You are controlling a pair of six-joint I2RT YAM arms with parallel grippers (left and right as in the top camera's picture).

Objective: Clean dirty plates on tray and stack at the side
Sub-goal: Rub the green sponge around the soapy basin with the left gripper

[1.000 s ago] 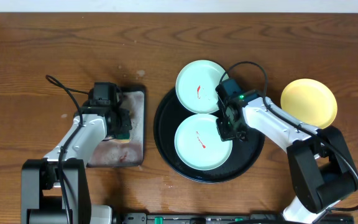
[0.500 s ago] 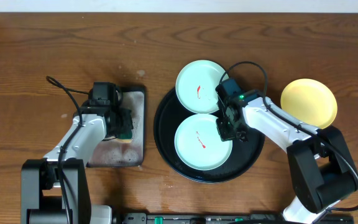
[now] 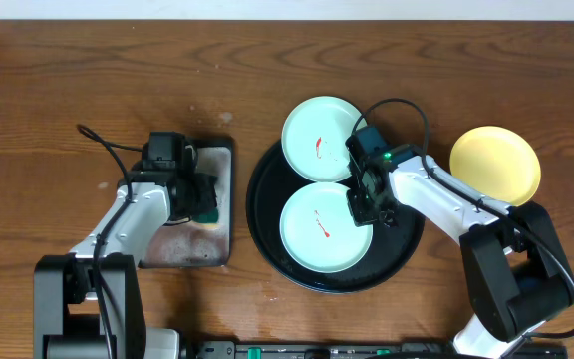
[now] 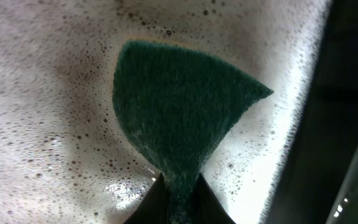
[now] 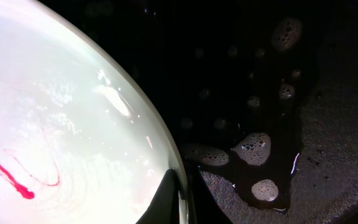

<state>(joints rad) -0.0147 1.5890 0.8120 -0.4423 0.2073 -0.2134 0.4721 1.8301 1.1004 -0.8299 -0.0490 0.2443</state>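
We judge this the sponge-loading step: our left gripper [image 4: 179,190] pinches the green scouring sponge [image 4: 179,112]; our right gripper [image 3: 362,207] pinches the pale mint round plate [image 3: 322,227] by its rim. Next, we should carry the sponge to that plate.

Looks like a robotics lab bench: wooden table [image 3: 58,80], white wall [image 3: 287,8], cabled left arm [image 3: 128,224] and right arm [image 3: 436,199].

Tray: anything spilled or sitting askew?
Yes. Foamy liquid blobs sit on the black tray beside the lower mint plate. The upper mint plate overhangs the tray's far rim rather than lying inside it.
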